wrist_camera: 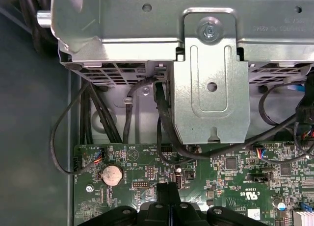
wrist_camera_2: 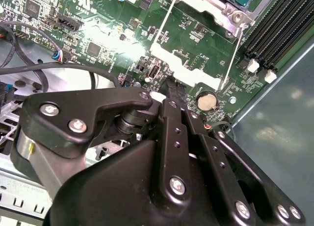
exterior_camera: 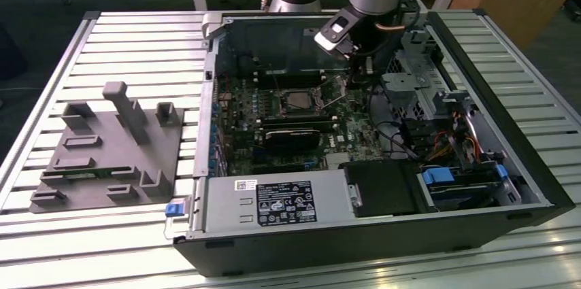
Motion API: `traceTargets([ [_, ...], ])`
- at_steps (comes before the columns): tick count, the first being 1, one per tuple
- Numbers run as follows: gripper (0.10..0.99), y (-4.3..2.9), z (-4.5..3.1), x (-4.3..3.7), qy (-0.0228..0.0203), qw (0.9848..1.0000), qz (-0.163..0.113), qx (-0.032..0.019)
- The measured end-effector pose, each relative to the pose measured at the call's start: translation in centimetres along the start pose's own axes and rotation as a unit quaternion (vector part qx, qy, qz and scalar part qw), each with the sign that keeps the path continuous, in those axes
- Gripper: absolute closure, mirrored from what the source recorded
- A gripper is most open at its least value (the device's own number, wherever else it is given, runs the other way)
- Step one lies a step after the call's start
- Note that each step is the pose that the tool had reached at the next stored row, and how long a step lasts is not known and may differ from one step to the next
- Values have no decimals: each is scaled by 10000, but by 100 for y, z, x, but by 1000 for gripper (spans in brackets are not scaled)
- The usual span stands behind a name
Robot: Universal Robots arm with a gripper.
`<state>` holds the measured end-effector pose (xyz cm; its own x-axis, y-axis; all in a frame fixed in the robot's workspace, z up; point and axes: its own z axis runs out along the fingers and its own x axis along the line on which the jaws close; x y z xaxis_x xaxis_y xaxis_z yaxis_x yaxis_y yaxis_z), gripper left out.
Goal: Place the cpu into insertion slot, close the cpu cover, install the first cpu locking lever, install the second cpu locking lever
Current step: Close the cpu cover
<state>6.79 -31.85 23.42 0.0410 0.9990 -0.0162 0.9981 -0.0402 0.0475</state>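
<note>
The cpu [exterior_camera: 295, 101] lies as a dull grey square in the socket on the green motherboard [exterior_camera: 350, 129]. The cpu cover [exterior_camera: 296, 90] stands open, swung up off the socket. Its thin-sided frame slants up off the socket's side toward the exterior view's right. Its two thin sides run to a silver edge [wrist_camera_2: 186, 64] in the second wrist view. My gripper [exterior_camera: 362, 75] hovers just beyond that frame, shut with nothing between its black fingers [wrist_camera: 169, 189] [wrist_camera_2: 171, 88].
The open computer case [exterior_camera: 363, 241] lies on a slatted metal table [exterior_camera: 136, 37]. A metal drive cage [wrist_camera: 211, 88] and loose black cables [wrist_camera: 167, 133] stand close to the gripper. A coin battery [wrist_camera: 111, 175] is near the fingertips. A grey fixture block [exterior_camera: 109, 153] sits on the exterior view's left.
</note>
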Motion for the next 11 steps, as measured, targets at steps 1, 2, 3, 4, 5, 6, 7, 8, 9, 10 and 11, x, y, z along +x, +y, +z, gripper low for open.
traceTargets([
  [1, 980, -3, 0, 0, 0, 10000, 0, 0],
  [2, 980, -7, -1, 0, -1, 10000, 0, 0],
  [3, 980, -12, -1, 0, 0, 10000, 0, 0],
  [4, 980, -17, -1, -1, -1, 10000, 0, 0],
  [5, 980, -22, -2, -1, -1, 10000, 0, 0],
  [6, 980, -27, -2, -1, -1, 10000, 0, 0],
  [7, 980, -32, -2, -1, -1, 10000, 0, 0],
  [8, 980, -39, -2, -1, -1, 10000, 0, 0],
  [9, 980, -45, -3, -2, -1, 10000, 0, 0],
  [10, 980, -51, -3, -2, -1, 10000, 0, 0],
  [11, 980, -59, -3, -3, -1, 10000, 0, 0],
])
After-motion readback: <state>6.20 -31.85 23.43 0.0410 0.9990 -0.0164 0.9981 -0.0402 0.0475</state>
